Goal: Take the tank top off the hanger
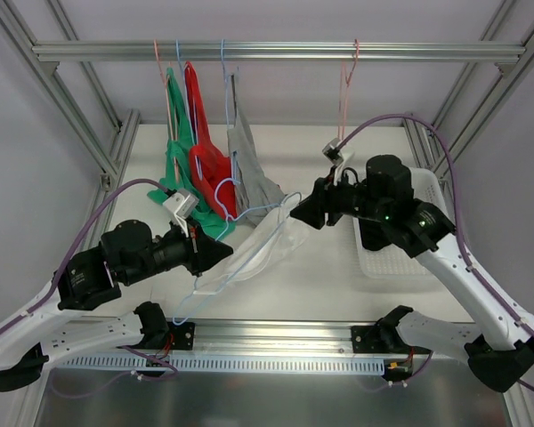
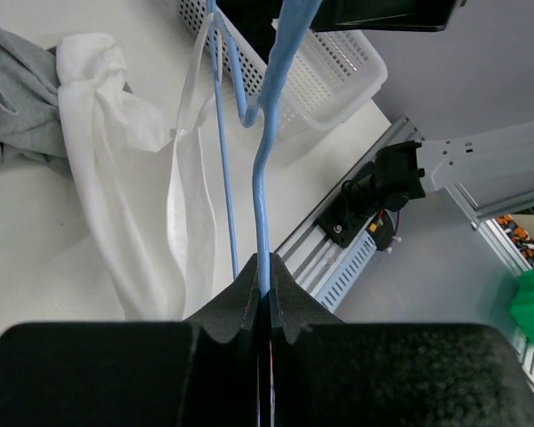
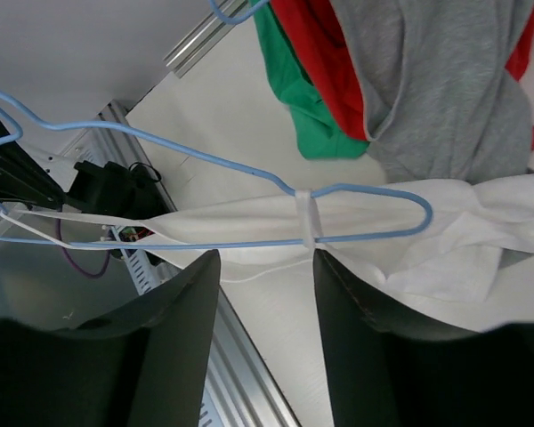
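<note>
Here, left gripper (image 2: pixel 262 285): pressed tight together, pinching the thin wire of the blue hanger (image 2: pixel 260 205).
right gripper (image 3: pixel 262 258): its two fingers (image 3: pixel 182 302) are spread apart with nothing between them. The tips are just beside the far end of the blue hanger.
blue hanger: up off the table (image 1: pixel 303 151), lying sideways between the two grippers.
white tank top (image 3: pixel 463 213): on the blue hanger. One strap (image 3: pixel 307 218) goes around both wires near the loop end. The rest hangs down to the table, beside the grey top (image 1: pixel 247 160).
other tops: a green top (image 1: pixel 180 151), a red top (image 1: pixel 209 169) and the grey top hang from the rail (image 1: pixel 267 51) at the back.
white basket (image 1: pixel 396 260): on the table, under the right arm.
</note>
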Robot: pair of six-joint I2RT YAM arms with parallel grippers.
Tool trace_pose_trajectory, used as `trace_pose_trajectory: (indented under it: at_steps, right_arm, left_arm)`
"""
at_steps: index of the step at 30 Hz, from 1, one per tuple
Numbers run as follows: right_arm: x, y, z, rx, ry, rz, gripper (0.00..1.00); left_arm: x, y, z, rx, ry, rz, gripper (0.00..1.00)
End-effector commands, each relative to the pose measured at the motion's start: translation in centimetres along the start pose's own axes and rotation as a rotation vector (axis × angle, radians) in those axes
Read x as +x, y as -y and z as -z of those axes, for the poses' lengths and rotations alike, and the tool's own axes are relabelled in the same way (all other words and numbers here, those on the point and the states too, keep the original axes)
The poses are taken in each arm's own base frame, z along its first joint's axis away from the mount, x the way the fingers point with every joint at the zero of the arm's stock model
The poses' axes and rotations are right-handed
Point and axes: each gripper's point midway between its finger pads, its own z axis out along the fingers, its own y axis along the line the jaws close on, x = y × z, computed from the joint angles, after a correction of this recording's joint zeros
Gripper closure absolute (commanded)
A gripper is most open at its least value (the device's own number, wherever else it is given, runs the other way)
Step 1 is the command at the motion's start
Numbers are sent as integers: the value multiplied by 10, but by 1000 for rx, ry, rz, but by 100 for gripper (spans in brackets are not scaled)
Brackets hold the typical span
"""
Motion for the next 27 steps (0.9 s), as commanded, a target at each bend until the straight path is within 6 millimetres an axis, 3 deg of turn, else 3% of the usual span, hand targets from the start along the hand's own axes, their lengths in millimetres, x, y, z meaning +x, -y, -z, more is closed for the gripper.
trace_pose_trajectory:
  at_steps: [1, 10, 15, 18, 19, 21, 27]
  right_arm:
    - [-20, -17, -14, -47, 61, 80, 52]
    - [5, -1, -47, 13, -32, 76, 50]
    - [9, 9, -50, 67, -37, 95, 51]
    - [11, 12, -53, 72, -45, 100, 57]
    - [12, 12, -54, 74, -48, 101, 68]
    - [13, 16, -54, 89, -50, 101, 75]
    - [18, 18, -57, 89, -63, 94, 84]
  left_arm:
    - [-2, 19, 3, 85, 0, 60, 100]
    - [-10, 24, 7, 99, 15, 53, 100]
    - [-12, 24, 8, 101, 20, 47, 100]
    - [-10, 23, 7, 97, 17, 47, 100]
    - [-10, 23, 6, 95, 16, 46, 100]
    - [-10, 23, 7, 95, 16, 46, 100]
    - [-13, 25, 12, 107, 32, 43, 100]
